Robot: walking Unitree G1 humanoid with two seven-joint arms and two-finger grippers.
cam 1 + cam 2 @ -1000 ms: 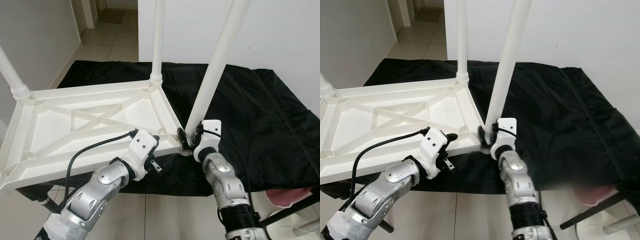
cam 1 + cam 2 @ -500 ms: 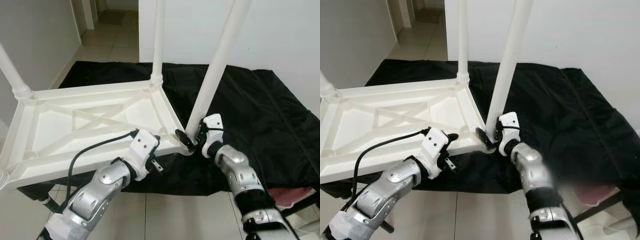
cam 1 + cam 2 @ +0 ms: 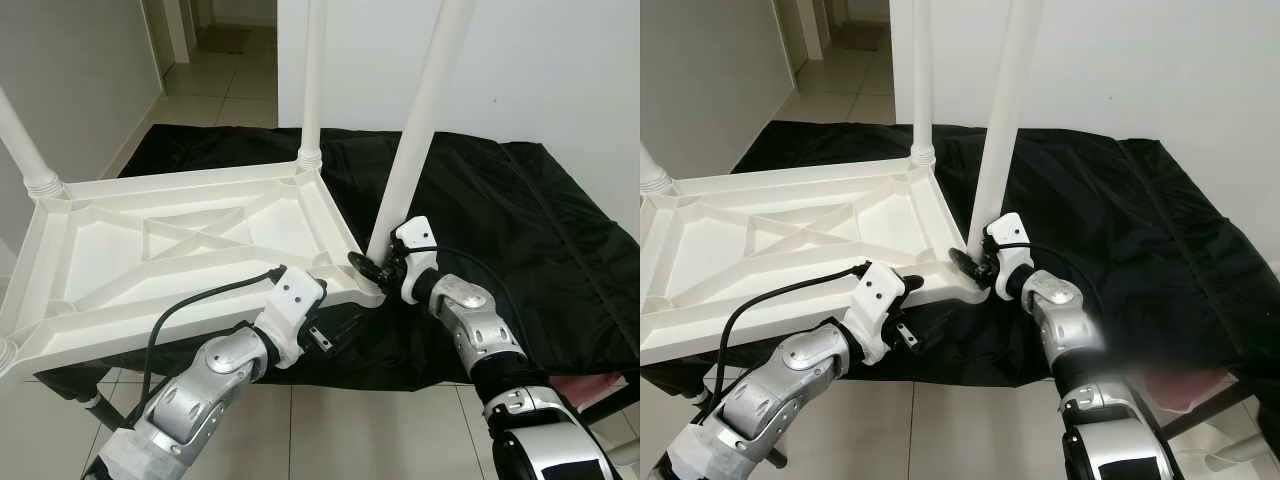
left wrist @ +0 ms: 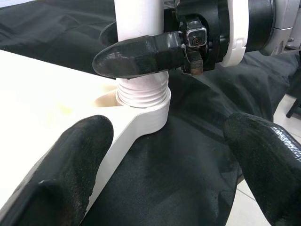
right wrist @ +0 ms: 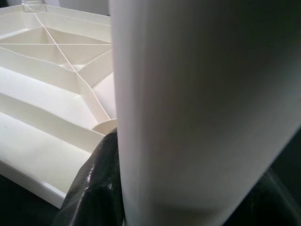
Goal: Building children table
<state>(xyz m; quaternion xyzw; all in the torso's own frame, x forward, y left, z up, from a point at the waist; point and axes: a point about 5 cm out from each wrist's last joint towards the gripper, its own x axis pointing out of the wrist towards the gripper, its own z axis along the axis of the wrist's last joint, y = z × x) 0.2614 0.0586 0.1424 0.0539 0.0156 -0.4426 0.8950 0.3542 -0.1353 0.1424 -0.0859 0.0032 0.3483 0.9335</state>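
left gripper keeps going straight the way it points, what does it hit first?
Probably the near-corner leg at its threaded base, where the right gripper is clamped. The left gripper is open, straddling the tabletop corner. Depth is unclear, so the corner socket could come first.

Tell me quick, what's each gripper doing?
Left gripper: open, holding nothing.
Right gripper: closed on the white table leg.

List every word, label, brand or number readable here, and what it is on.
None: no text can be read in these pictures.
The tabletop, its legs, the black cloth, the left end effector and the right end effector carry no legible writing.
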